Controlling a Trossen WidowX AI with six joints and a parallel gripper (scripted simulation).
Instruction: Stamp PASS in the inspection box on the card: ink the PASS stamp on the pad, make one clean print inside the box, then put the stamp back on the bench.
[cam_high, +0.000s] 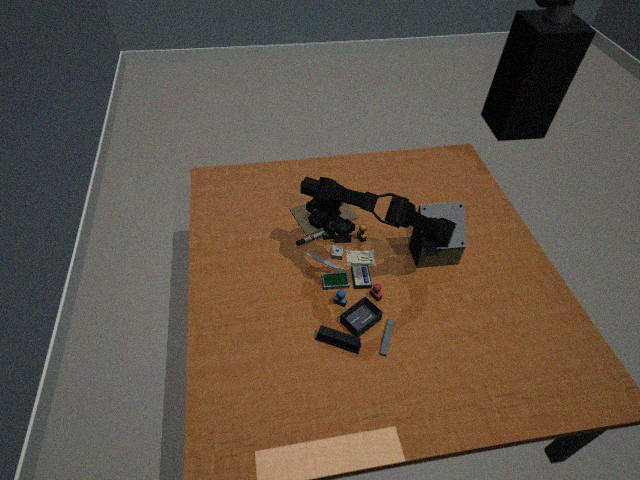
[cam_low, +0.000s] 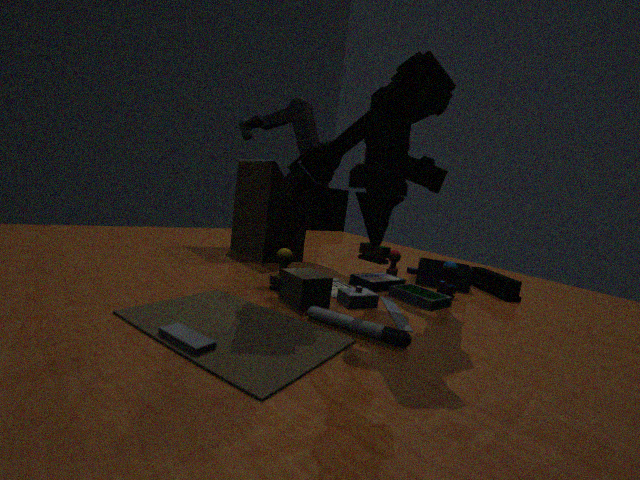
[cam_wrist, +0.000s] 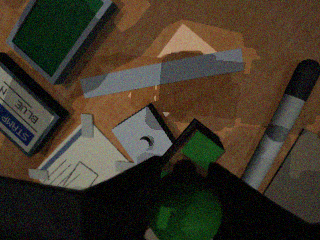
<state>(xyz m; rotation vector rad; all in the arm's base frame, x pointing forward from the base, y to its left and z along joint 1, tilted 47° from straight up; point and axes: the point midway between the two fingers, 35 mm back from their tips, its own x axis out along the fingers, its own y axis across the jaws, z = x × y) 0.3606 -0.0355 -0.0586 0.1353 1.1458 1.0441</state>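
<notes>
My gripper (cam_low: 377, 243) (cam_wrist: 184, 168) is shut on a green-knobbed stamp (cam_low: 374, 252) (cam_wrist: 192, 215), its base hanging below the fingertips in the air. No lettering on the stamp is readable. In the wrist view it appears over the bench beside the small white box. The card (cam_high: 360, 257) (cam_wrist: 102, 155) is taped to the bench, with printed lines and a drawn box; the gripper partly covers it in the wrist view. The open green ink pad (cam_high: 335, 280) (cam_low: 419, 294) (cam_wrist: 60, 32) lies beside the closed blue stamp pad (cam_high: 361, 276) (cam_low: 376, 279) (cam_wrist: 30, 117).
The white box (cam_high: 337, 251) (cam_low: 357, 298), metal strip (cam_wrist: 125, 80) and marker (cam_low: 356, 326) (cam_wrist: 275, 132) lie near the card. Yellow (cam_high: 362, 230), red (cam_high: 376, 289) and blue (cam_high: 340, 295) stamps stand around. A block (cam_low: 305, 286), black tray (cam_high: 348, 324) and black bar (cam_high: 338, 338) are also present.
</notes>
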